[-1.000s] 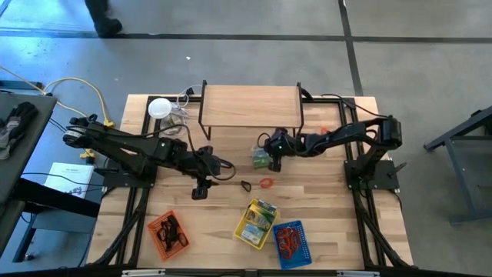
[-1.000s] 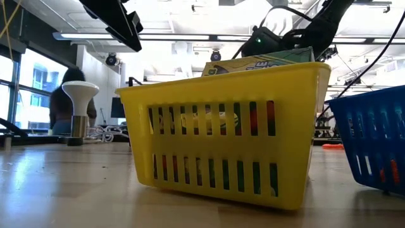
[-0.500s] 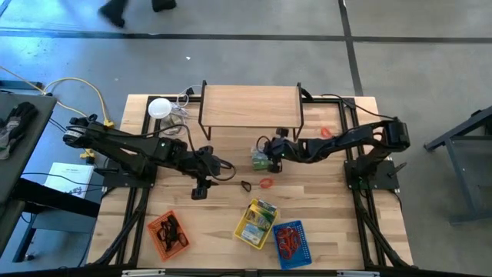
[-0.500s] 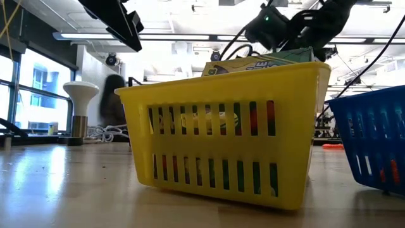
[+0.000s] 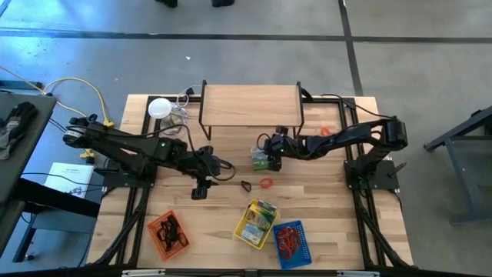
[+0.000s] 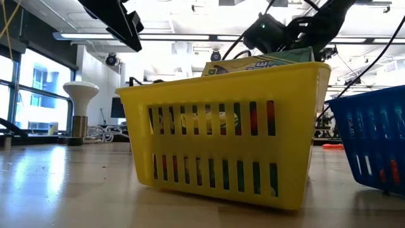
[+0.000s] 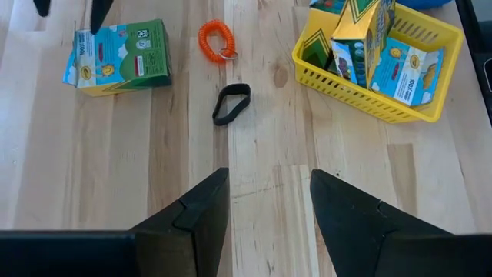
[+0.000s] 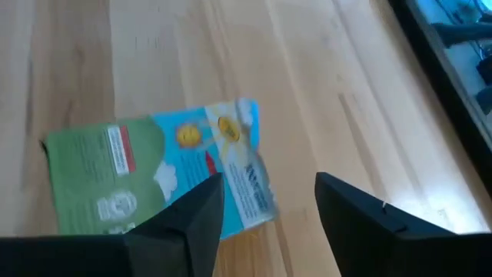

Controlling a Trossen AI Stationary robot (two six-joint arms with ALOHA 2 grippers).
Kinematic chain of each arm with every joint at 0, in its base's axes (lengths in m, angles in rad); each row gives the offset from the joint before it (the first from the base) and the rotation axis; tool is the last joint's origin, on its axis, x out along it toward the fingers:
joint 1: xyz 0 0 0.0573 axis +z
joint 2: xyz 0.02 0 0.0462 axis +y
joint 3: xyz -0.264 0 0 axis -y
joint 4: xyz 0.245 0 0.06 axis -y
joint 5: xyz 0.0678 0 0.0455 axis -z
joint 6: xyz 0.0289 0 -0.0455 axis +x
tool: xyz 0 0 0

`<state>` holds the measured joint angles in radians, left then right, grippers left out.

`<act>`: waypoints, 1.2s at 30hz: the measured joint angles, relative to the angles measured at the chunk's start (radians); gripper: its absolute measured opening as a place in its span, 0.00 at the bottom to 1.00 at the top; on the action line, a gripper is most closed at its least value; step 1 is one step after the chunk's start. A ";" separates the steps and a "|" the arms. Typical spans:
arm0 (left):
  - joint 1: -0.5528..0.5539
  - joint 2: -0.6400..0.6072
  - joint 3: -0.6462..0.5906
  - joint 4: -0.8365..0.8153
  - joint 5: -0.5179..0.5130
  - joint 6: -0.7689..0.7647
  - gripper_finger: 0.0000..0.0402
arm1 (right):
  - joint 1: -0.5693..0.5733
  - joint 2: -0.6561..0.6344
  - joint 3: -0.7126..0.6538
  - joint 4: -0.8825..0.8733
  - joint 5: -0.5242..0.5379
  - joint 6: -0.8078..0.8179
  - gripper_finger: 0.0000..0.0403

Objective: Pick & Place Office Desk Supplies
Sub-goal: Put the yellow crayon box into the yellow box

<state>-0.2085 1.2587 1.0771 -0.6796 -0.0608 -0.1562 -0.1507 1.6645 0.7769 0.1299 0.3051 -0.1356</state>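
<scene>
High view, front edge of the table: an orange basket (image 5: 167, 233), a yellow basket (image 5: 257, 222) of boxes and a blue basket (image 5: 290, 242) of red loops. Beyond them, mid-table, a black band (image 7: 231, 103) and an orange coil (image 7: 216, 41) lie loose on the wood. The left gripper (image 5: 201, 189) hovers nearby, jaws apart and empty. The right gripper (image 5: 273, 161) stands released just over a green-and-blue box (image 8: 157, 169) lying flat near the wooden shelf (image 5: 250, 105).
</scene>
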 joint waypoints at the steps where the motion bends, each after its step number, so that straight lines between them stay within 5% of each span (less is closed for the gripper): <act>1: 0.000 0.000 0.000 0.000 0.000 0.000 0.44 | 0.000 0.010 0.000 0.000 0.001 -0.005 0.48; 14: 0.000 0.000 0.000 0.000 0.000 0.002 0.44 | -0.021 0.063 0.000 0.043 -0.012 -0.015 0.44; 29: 0.000 0.000 0.000 0.000 0.000 0.005 0.44 | -0.054 0.063 0.000 0.012 -0.080 0.029 0.03; 36: 0.000 0.000 0.000 0.000 0.000 0.006 0.44 | -0.034 0.063 0.001 -0.006 -0.097 0.057 0.01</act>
<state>-0.2084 1.2587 1.0771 -0.6796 -0.0608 -0.1501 -0.1842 1.7279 0.7780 0.1235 0.2078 -0.0786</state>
